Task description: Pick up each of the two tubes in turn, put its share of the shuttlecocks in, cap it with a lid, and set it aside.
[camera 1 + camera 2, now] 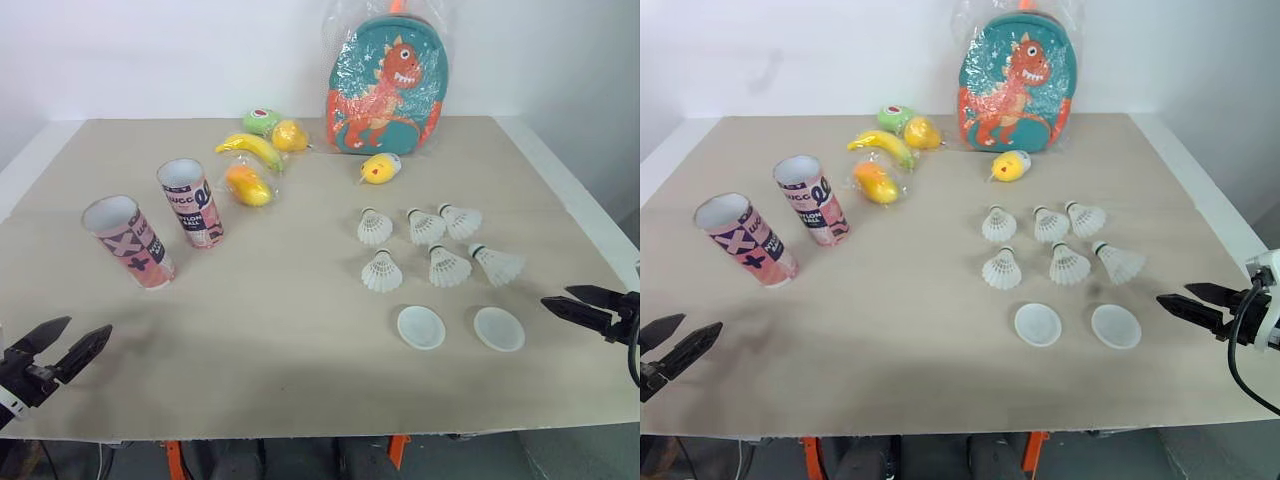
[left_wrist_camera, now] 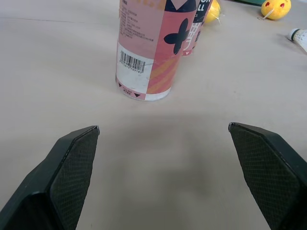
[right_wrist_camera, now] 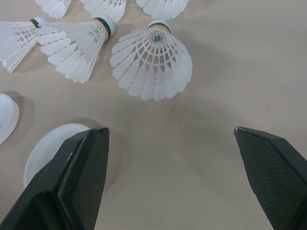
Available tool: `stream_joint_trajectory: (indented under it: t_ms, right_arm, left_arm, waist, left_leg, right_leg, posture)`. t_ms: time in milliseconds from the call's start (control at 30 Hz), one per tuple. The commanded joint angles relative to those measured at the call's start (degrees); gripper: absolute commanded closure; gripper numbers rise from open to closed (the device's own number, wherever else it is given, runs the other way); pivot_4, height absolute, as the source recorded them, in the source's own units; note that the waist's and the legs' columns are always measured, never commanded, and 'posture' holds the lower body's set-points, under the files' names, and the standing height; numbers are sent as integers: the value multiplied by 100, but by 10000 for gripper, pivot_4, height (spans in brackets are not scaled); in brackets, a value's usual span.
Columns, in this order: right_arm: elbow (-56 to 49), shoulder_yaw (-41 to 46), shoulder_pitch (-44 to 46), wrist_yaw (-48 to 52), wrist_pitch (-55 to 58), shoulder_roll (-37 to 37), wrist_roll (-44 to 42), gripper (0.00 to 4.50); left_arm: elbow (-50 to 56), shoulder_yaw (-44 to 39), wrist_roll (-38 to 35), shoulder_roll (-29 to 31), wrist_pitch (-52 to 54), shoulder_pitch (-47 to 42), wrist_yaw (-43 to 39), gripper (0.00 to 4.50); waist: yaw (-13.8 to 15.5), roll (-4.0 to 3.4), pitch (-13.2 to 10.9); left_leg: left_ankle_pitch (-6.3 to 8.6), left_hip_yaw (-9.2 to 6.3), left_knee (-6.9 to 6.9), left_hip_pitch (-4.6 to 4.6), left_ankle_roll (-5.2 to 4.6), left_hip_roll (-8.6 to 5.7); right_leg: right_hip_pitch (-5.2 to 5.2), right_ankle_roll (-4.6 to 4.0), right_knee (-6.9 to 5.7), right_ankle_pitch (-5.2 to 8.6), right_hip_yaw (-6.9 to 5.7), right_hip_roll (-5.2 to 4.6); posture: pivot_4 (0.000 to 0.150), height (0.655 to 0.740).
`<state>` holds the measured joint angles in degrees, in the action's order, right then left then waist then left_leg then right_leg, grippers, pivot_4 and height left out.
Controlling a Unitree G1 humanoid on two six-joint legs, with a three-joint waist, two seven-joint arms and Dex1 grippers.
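Head camera. On the left of the beige table [image 1: 300,380] the pink tube [image 1: 128,240] stands with its mouth open. The black-lettered tube [image 1: 190,203] stands near it, farther back and toward the centre, also uncapped. Right of centre are six shuttlecocks [image 1: 382,272] in two rows of three. In front of them the left lid [image 1: 421,327] and right lid [image 1: 499,329] lie flat, side by side and apart. At the far edge a wrapped dinosaur backpack [image 1: 385,85] leans at the wall, with a yellow chick toy [image 1: 380,168] before it. A toy banana [image 1: 250,148] and a bagged orange fruit [image 1: 248,185] lie behind the tubes. At the near left corner the left gripper [image 1: 85,328] is released and empty, well short of the pink tube. At the right edge the right gripper [image 1: 556,296] is likewise spread and empty, near the right lid but not touching it.

Left wrist. The fingers [image 2: 72,172] are wide apart over bare table. The pink tube stands beyond the gap with its barcode facing the camera. The black-lettered tube is behind it; I cannot tell whether they touch.

Right wrist. The fingers [image 3: 81,167] are wide apart with nothing between them. One shuttlecock lies beyond the gap, its cork on the far side. The right lid is partly hidden behind one finger.
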<state>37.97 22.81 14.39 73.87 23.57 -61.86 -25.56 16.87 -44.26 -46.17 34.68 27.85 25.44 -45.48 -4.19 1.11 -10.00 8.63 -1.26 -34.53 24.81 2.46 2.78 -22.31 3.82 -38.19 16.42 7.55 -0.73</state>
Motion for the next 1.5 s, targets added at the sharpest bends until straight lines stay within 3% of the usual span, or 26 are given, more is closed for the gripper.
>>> stream_joint_trajectory:
  t_ms: [33,767,933,1067,1200,1500]
  right_arm:
    - [-132,259,-82,16,-47,-64,-97,483]
    - [-1127,600,-769,-128,197,85,-407,483]
    - [-2423,736,-1141,-231,531,232,-732,483]
    - [-3424,617,-1284,-384,895,437,-1013,483]
    - [-4832,244,-1436,-498,1325,683,-1487,483]
    - [-6618,-1200,-462,-1345,1815,1576,-2067,483]
  left_arm:
    - [-5,13,-29,81,28,-101,47,0]
    - [-180,400,51,180,191,-452,-44,0]
    - [-576,395,79,33,-19,-731,-2,0]
    - [-1485,372,316,-28,-795,-1103,-484,0]
    - [-1607,421,493,-87,-1320,-1047,-772,0]
    - [-2059,573,1000,-210,-2389,-1492,-669,0]
  waist:
    - [-5,0,0]
    - [-24,1,1]
    - [-20,2,2]
    - [-16,3,3]
    - [-11,19,9]
    - [-2,36,15]
  left_leg:
    - [0,0,0,0,0,0]
    - [0,3,0,-5,0,0]
    - [0,3,1,-5,0,0]
    - [-1,-1,-1,-9,0,4]
    - [2,2,0,-1,4,5]
    - [1,-3,-1,3,5,15]
  right_leg:
    - [0,0,0,0,0,0]
    - [4,5,-1,-2,4,1]
    - [4,6,-2,-2,5,1]
    - [4,5,-5,-7,3,9]
    - [1,8,-4,-4,6,6]
    - [-5,2,-4,-13,0,13]
  posture:
    - [1500,7400]
    - [1500,7400]
    - [1500,7400]
    - [1500,7400]
    - [1500,7400]
    - [1500,7400]
